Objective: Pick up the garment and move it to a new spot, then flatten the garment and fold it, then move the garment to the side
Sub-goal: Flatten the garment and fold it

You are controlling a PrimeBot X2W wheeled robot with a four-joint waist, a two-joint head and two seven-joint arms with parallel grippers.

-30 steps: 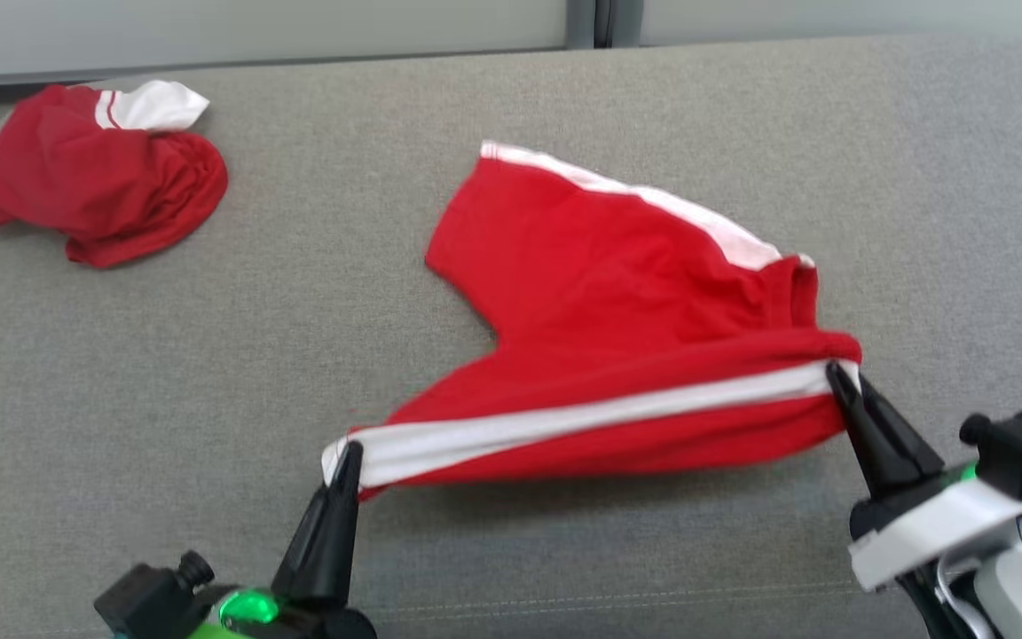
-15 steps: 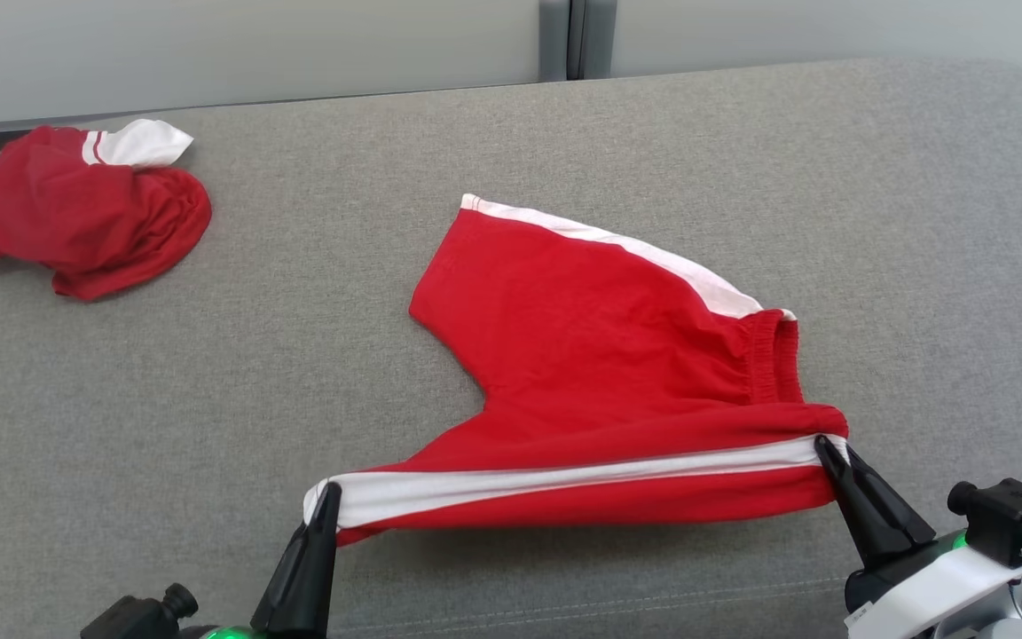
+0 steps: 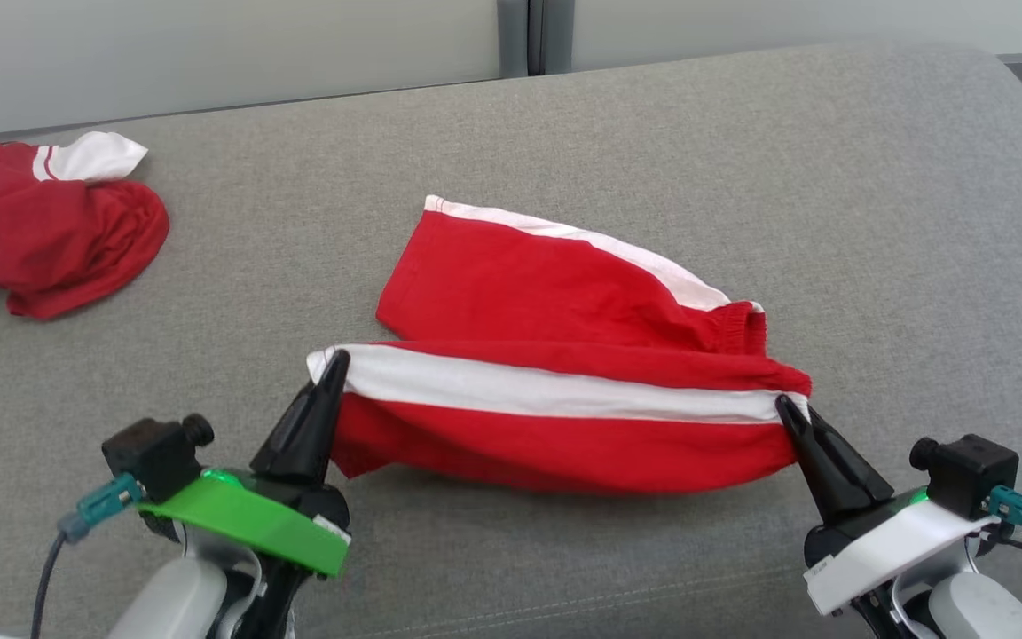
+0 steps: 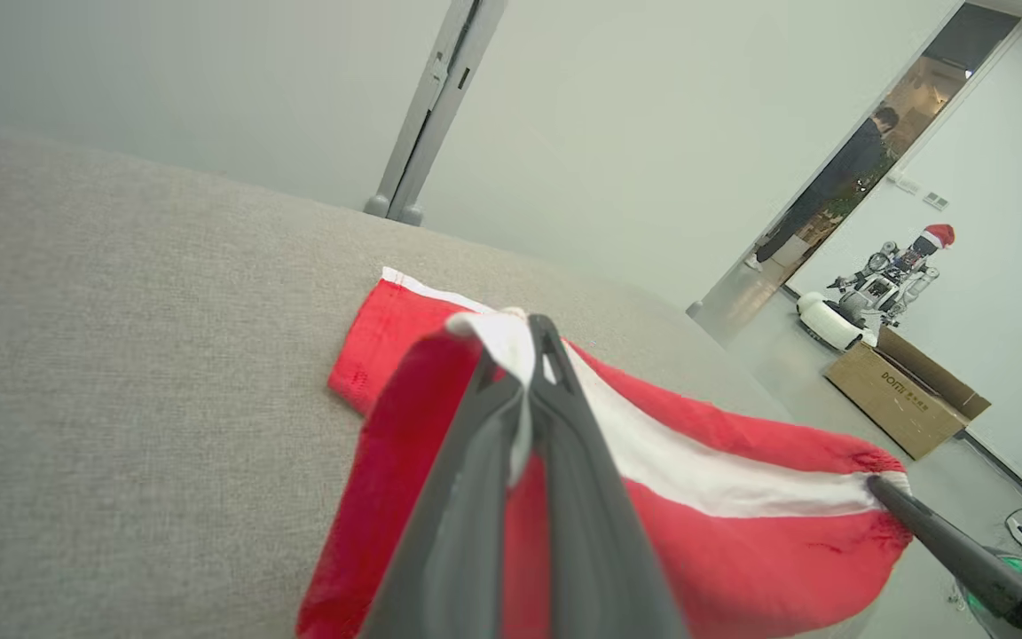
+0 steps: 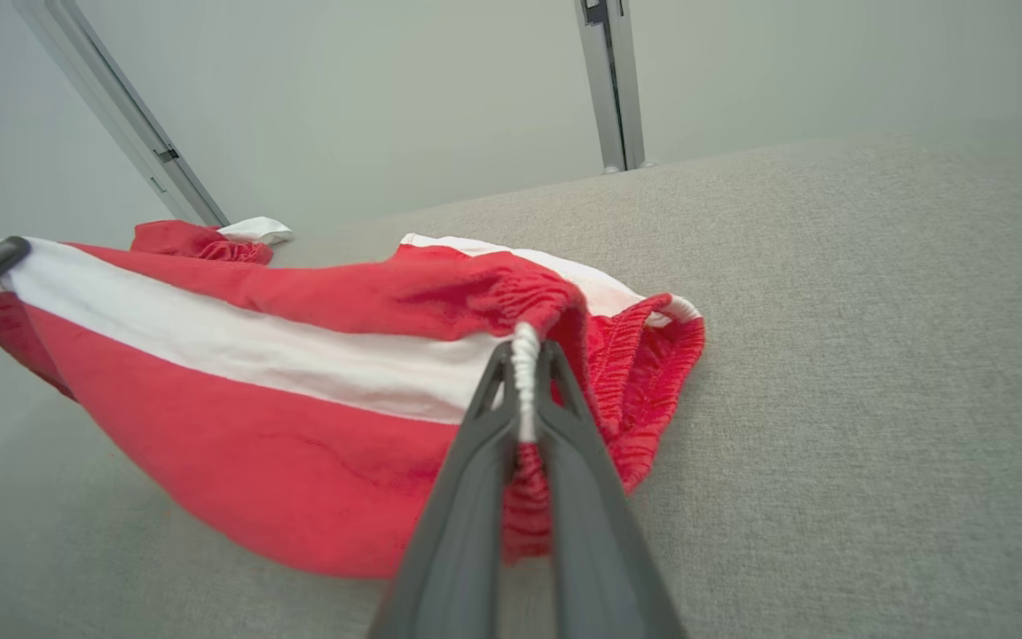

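Okay, both grippers are gripping the garment (image 3: 555, 417), red shorts with a white stripe (image 3: 555, 390). Left gripper (image 3: 338, 359) is pinching the hem end of that stripe, fingers pressed together with white cloth showing between them in the left wrist view. Right gripper (image 3: 784, 406) is pinching the waistband (image 3: 742, 312) end of the same stripe, fingers likewise squeezed tight on the elastic in the right wrist view.

Garment is sitting mid-way across the grey cushion (image 3: 653, 133), directly in front of the robot. Key relation: the held side edge is stretching taut between the two fingertips. Its long axis is running left to right across the head view, and it is lifted off the surface with red cloth sagging under it. The far leg (image 3: 520, 275) is lying flat on the cushion just beyond the held edge, away from the robot. So the fold target is lying straight ahead of both grippers, neither arm nearer, each holding one end.

Judging this as the fold step: held leg is probably going forward and down onto the far leg. Both ends need to be travelling together or the stripe is going to skew.

Arms are reaching in from the bottom corners, fingers pointing up-view and slanting slightly inward. Second red garment (image 3: 41, 231) is lying bunched at far left, well apart.
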